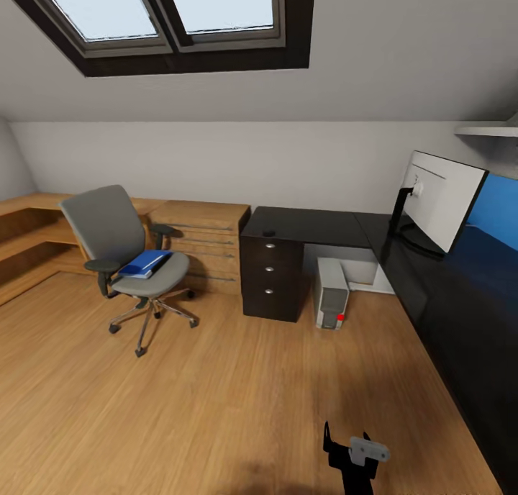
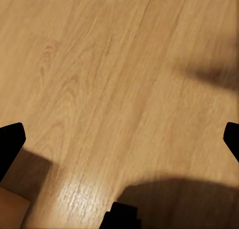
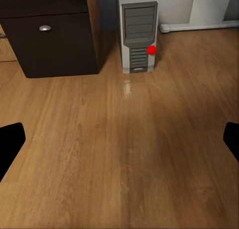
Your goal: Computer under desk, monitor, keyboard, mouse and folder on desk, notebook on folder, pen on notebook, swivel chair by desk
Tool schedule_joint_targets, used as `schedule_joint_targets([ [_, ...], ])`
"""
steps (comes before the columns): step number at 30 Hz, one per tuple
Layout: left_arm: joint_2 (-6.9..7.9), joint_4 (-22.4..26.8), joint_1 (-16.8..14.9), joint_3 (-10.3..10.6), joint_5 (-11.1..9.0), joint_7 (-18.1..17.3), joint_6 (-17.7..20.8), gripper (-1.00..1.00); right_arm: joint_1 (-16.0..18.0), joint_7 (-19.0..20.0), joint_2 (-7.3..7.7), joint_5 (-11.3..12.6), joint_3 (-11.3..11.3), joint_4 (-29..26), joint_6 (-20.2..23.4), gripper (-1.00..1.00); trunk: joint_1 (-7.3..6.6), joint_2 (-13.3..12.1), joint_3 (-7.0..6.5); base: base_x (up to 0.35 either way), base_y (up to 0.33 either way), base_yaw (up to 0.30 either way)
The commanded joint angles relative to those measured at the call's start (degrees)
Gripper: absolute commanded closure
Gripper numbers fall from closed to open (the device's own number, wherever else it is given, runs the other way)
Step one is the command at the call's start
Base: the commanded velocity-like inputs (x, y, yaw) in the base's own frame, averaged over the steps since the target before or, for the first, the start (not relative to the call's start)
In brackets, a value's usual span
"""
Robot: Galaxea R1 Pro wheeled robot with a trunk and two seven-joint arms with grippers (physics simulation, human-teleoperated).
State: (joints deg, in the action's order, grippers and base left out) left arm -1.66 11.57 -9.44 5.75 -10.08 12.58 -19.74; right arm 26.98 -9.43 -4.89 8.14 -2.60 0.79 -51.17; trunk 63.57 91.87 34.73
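On the chair (image 1: 122, 254) seat, well left of the desk (image 1: 309, 229), lay the folder (image 1: 146, 262), long axis slanting toward the backrest; both grippers, fingers spread, hung far off, the left probably nearer.

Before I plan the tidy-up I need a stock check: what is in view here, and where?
Grey upholstered swivel chair: one, on the wooden floor, apart from the desk.
Bright blue flat folder: one, on the chair seat.
Black-topped L-shaped desk: one, with a dark three-drawer unit.
Light-grey computer tower: one, under the desk, beside the drawers.
White-backed flat monitor: one, on the desk.
Small dark object: one, on the desk above the drawers; too small to identify.
Light wooden low cabinets: along the wall.
Skylight: in the sloped ceiling.
Right gripper: black, low over the floor.
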Motion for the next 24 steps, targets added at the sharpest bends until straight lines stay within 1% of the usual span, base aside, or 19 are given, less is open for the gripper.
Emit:
schedule_joint_targets([
  [1,-0.01,-0.04,-0.04,0.52,-0.50,0.28,-0.20,-1.00,0.06,0.02,-0.02,0.47,-0.31,0.09,-0.14,-1.00,-0.01,0.03,0.05,-0.003,-0.003,-0.038],
  [3,-0.04,-0.04,-0.04,0.54,-0.49,0.27,-0.22,-1.00,0.04,0.02,-0.02,0.47,-0.30,0.09,-0.06,-1.00,-0.01,0.03,0.05,-0.002,-0.002,-0.027],
  [24,-0.16,-0.05,-0.05,0.19,-0.80,0.36,-0.06,-1.00,0.06,0.03,-0.03,0.39,-0.30,0.16,0.10,-1.00,-4.62,-8.39,-3.72,0.000,0.000,-0.002],
])
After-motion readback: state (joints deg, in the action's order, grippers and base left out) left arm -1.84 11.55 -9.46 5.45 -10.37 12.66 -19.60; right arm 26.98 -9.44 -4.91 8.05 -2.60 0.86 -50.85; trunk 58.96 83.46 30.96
